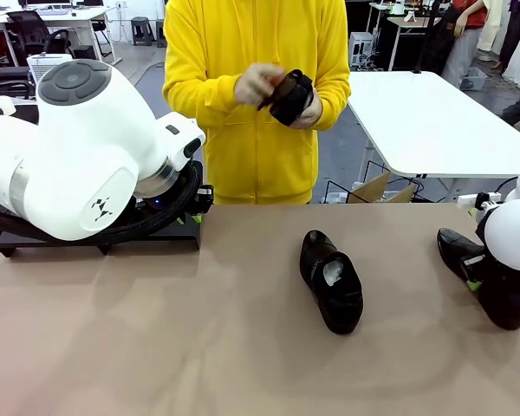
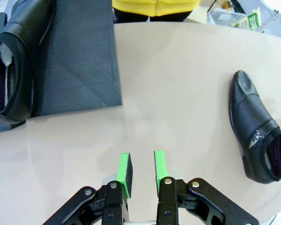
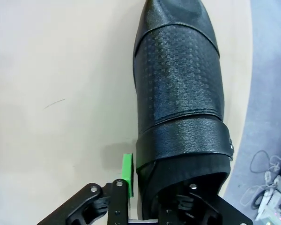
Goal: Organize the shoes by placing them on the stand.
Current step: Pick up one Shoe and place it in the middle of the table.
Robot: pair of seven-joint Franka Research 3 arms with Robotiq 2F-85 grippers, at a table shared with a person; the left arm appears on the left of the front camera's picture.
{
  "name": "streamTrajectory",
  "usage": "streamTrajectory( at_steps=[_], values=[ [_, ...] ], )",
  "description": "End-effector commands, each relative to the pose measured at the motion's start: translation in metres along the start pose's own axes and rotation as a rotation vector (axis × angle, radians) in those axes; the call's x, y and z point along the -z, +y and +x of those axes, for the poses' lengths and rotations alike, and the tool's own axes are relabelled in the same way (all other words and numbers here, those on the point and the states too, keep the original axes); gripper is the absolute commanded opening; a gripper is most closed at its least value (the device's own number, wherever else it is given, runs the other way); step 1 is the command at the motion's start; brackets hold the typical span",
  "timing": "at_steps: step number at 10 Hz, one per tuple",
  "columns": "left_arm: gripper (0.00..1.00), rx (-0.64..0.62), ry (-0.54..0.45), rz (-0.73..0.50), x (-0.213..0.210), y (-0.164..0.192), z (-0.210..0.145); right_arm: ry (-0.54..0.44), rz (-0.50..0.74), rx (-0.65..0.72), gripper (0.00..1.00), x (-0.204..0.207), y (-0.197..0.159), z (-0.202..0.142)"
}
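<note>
Right end effector tight on shoe by table edge; left end effector slightly agape, empty, unobstructed.

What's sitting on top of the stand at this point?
One black shoe lies on the stand, pale paper showing inside it; the panel beside it is bare. The stand's remainder is cut off there and covered by the left arm in the front view.
</note>
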State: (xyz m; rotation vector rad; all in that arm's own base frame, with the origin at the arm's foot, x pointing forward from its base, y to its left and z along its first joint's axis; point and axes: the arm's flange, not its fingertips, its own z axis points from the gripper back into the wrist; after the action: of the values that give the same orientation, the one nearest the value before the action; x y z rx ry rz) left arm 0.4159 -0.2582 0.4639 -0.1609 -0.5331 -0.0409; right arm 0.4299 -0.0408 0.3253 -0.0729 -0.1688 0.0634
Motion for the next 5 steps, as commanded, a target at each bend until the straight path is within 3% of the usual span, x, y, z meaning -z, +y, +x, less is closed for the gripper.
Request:
streamTrajectory(
  at_steps=[1, 5],
  values=[
    [0.30, -0.013, -0.014, 0.021, 0.000, -0.004, 0.001, 0.007, -0.016, 0.031, 0.00, -0.003, -0.003, 0.001],
    [0.30, -0.013, -0.014, 0.021, 0.000, -0.004, 0.001, 0.018, 0.048, 0.139, 0.00, -0.019, -0.015, 0.004]
  ],
)
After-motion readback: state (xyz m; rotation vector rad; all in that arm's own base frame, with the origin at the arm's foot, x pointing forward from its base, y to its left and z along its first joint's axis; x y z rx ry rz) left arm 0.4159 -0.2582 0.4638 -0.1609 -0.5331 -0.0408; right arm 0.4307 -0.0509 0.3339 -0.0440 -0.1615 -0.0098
